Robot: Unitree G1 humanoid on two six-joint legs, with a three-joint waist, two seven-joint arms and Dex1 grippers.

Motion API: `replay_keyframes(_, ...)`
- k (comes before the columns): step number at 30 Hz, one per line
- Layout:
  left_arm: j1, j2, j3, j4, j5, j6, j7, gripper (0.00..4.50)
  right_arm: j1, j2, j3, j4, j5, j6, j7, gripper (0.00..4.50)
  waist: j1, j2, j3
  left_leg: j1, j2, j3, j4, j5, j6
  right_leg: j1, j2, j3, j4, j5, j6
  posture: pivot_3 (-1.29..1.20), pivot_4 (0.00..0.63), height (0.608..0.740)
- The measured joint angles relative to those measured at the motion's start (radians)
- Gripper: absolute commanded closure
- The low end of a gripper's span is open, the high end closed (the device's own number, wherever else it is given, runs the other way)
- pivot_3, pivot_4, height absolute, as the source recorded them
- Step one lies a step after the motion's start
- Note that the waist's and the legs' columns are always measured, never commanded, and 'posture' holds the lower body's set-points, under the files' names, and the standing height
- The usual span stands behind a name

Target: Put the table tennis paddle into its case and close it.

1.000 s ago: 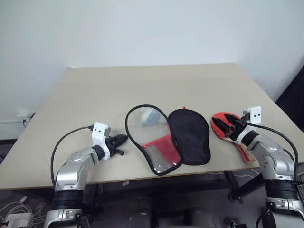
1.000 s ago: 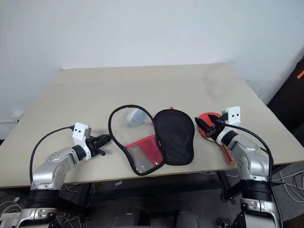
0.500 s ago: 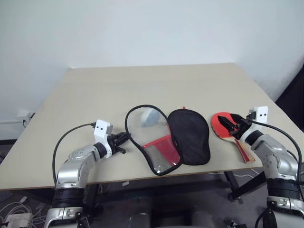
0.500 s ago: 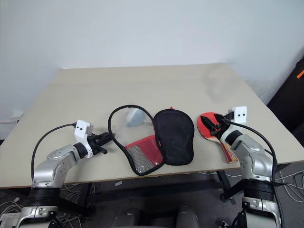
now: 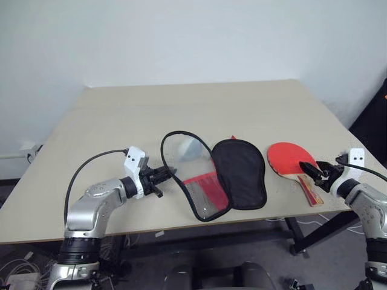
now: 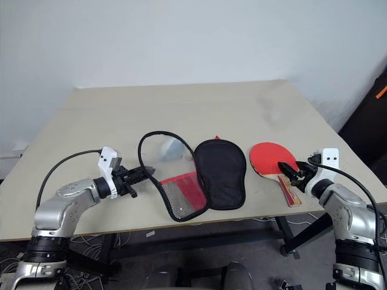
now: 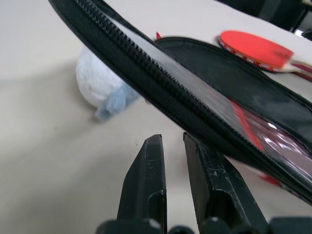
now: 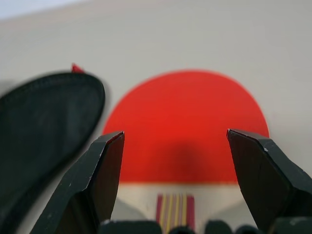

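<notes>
Left claw (image 5: 171,172) at case (image 5: 242,172) rim, right claw (image 6: 286,171) wide by paddle (image 6: 271,159)

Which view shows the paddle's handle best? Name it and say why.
The right eye view: the table tennis paddle lies whole on the table, handle toward the right end effector. The left eye view shows much the same. The right wrist view shows just the handle's start; the left wrist view mostly the blade, far off.

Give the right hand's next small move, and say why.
Probably ease the right hand forward and down to straddle the wood-and-red handle of the red-faced table tennis paddle. Its fingers stand open just short of the handle, holding nothing, and the paddle lies flat on the beige table, beside the open black-lined red fabric case.
</notes>
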Motion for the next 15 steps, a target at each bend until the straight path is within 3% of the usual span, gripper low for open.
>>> replay_keyframes(15, 0.021, 0.192, 0.019, -0.117, -0.100, 0.088, -0.153, 3.79, 0.065, -0.072, 0.054, -0.047, 0.000, 0.150, 0.046, 0.88, 0.002, 0.000, 0.000, 0.000, 0.007, 0.000, 0.000, 0.000, 0.000, 0.000, -0.001, 0.000, 0.000, 0.000, 0.000, 0.00, 0.000, 0.724)
